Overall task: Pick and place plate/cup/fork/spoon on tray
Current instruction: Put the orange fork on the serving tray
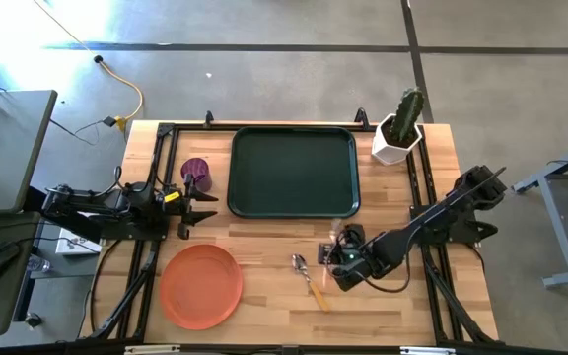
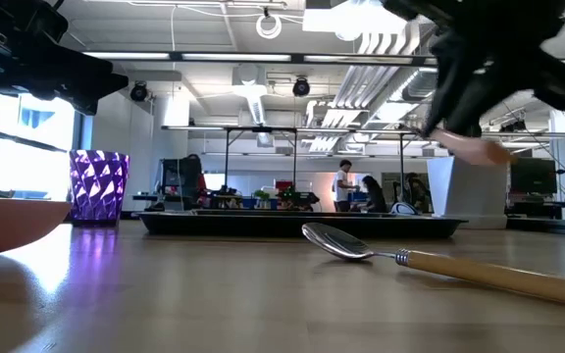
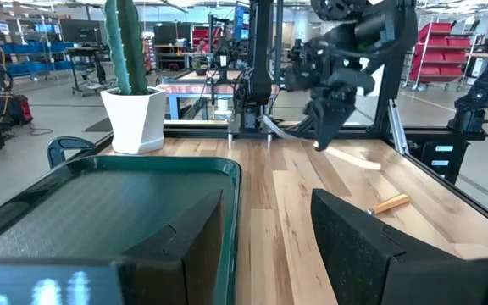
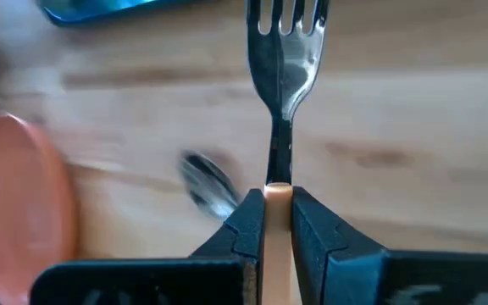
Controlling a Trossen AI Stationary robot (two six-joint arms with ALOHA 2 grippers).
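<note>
1. My right gripper [image 4: 278, 222] is clamped on the fork [image 4: 283, 59] by its orange handle, tines pointing forward, above the table [image 1: 264, 258] just beside the tray [image 1: 294, 170].
2. The spoon [image 1: 310, 276] lies on the wood near it.
3. My left gripper [image 1: 203, 204], fingers apart, waits beside the cup [image 1: 195, 172].

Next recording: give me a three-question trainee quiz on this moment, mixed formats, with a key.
1. True or false: the tray already holds the plate.
2. The right gripper is shut on: A) the spoon B) the fork C) the cup
3. Fill in: the left gripper is open beside the ____.

Key: 1 false, the tray is empty; 2 B; 3 cup.
</note>
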